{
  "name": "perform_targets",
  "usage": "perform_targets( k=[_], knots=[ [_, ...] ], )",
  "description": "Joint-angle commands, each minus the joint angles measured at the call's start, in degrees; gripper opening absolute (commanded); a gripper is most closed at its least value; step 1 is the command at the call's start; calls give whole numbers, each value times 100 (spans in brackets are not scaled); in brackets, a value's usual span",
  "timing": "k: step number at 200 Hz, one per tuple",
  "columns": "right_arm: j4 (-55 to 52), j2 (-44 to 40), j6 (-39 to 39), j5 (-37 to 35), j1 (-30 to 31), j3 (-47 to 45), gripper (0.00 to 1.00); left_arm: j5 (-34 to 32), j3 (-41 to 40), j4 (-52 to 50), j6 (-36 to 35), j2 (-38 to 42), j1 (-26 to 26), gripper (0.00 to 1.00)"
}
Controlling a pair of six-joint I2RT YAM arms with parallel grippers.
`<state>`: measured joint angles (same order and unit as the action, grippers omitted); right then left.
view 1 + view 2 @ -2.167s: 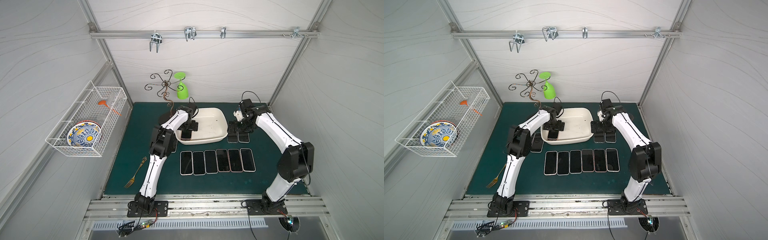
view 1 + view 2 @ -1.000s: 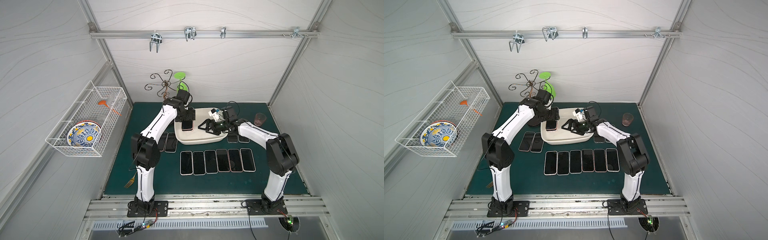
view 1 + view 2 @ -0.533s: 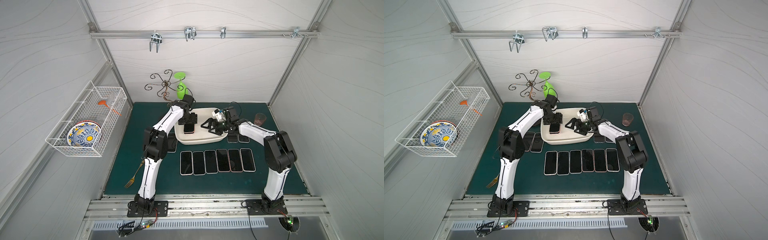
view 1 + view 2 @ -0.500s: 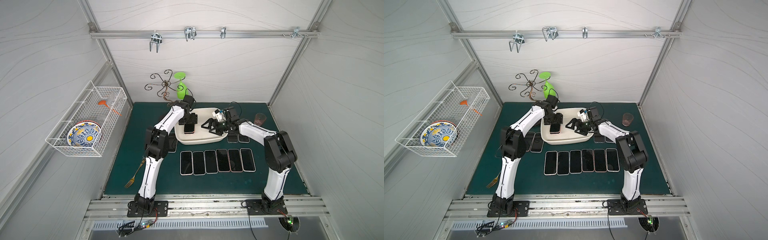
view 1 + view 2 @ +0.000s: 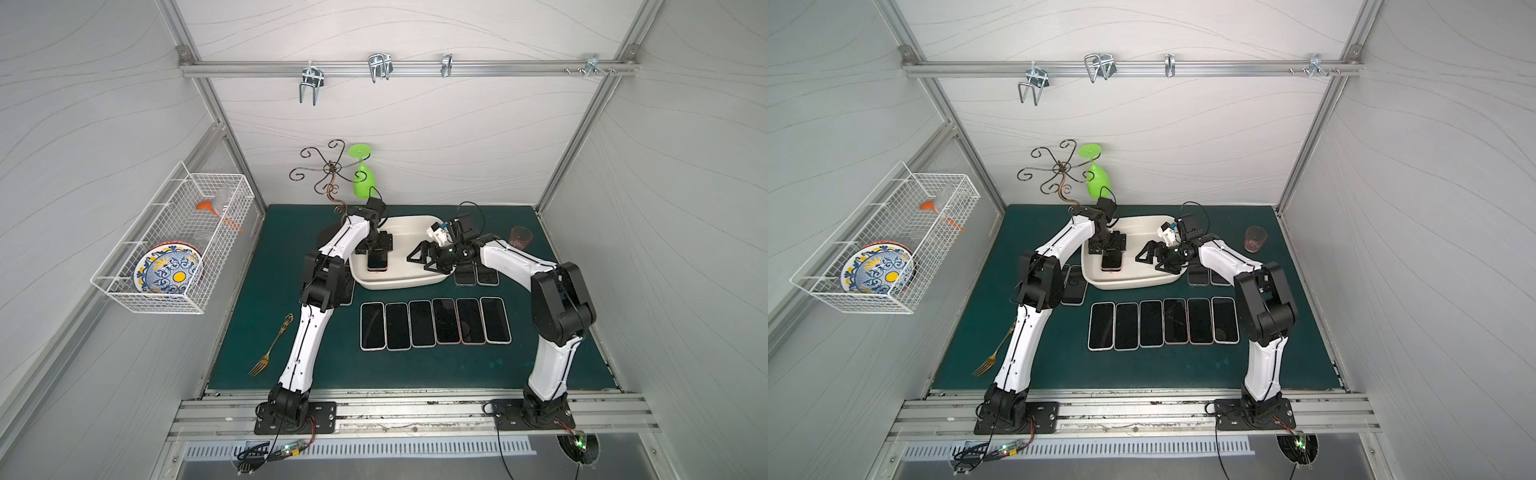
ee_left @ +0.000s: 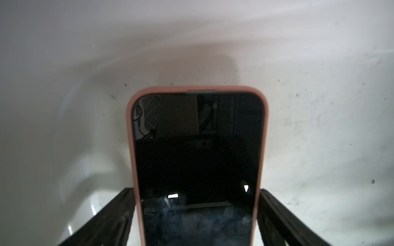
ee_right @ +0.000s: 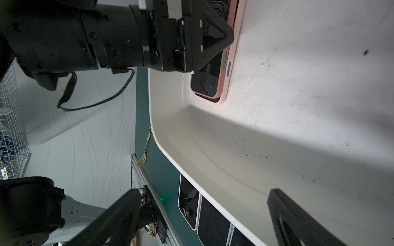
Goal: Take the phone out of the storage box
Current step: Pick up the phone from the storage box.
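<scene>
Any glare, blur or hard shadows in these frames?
Left wrist: phone screen mirrors the cell, with two small bright glints; left fingers beside it are soft. Right wrist: a broad shadow crosses the storage box; right fingers blurred. Both top views: even light, sharp.

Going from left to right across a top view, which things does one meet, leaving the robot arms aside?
white wire basket → gold fork → storage box → brown cup

the storage box is cream-white, the phone pink-cased, the mat dark green.
</scene>
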<state>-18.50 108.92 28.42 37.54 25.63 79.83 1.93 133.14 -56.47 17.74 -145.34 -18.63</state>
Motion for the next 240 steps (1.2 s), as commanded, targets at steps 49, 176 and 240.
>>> perform_targets(
  k=[49,176,240],
  knots=[
    [-70,-196,-122,120,-29,-205,98,-131,-60,67,-120,115,79,77],
    [1275,37,541,763,436,-3,98,373,-771,327,14,2059,66,46],
    [1806,900,914,977,588,978,99,926,-1367,459,265,2556,-3,43]
  ],
)
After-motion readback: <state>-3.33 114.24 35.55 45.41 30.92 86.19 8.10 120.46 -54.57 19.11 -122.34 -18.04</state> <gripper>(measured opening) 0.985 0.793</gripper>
